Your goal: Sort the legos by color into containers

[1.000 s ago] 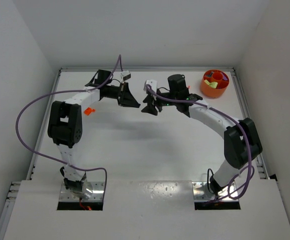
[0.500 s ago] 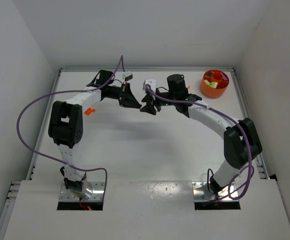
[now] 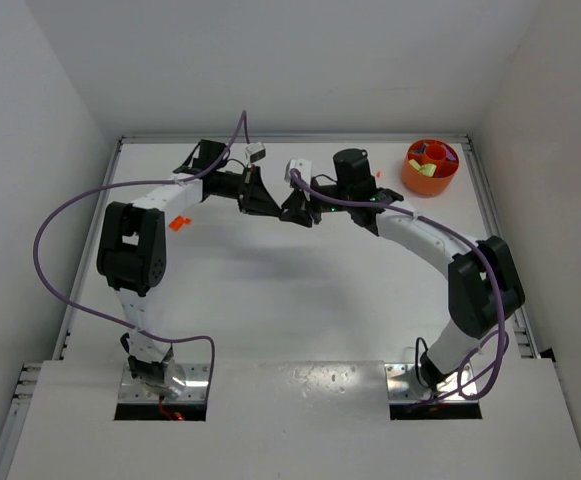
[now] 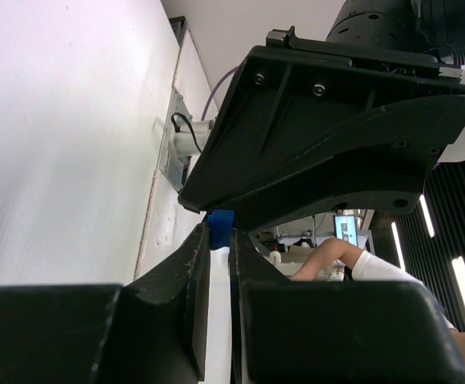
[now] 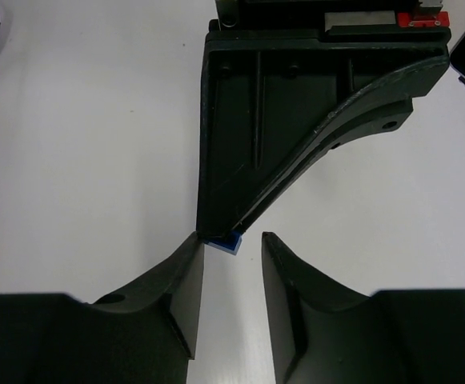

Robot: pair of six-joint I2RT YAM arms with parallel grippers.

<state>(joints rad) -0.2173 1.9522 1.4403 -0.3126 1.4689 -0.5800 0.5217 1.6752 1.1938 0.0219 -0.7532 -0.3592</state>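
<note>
A blue lego (image 5: 230, 242) is held in the air above the counter (image 3: 300, 300), toward the middle of its far edge. It is pinched at the very tips of the left gripper (image 4: 219, 240), whose jaws are closed on it. In the left wrist view only the upper end of the brick is seen, standing out past the fingertips.

The right gripper (image 5: 230, 251) is brought tip to tip against the left one, so that the two are seen meeting nose to nose in the top view. Its jaws are parted, with a clear gap between them. The blue lego is placed just at the mouth of that gap, nearer to the finger on the left of the right wrist view. Whether that finger touches the brick cannot be told. The brick is not clasped by the right gripper.

An orange-red lego (image 3: 177, 222) is seen lying on the counter near its left edge, beside the left arm. The orange bowl (image 3: 417, 180) is set in the far right corner, well apart from both grippers. Small pieces are seen in its compartments, among them a yellow-green lego (image 3: 427, 170).
</note>
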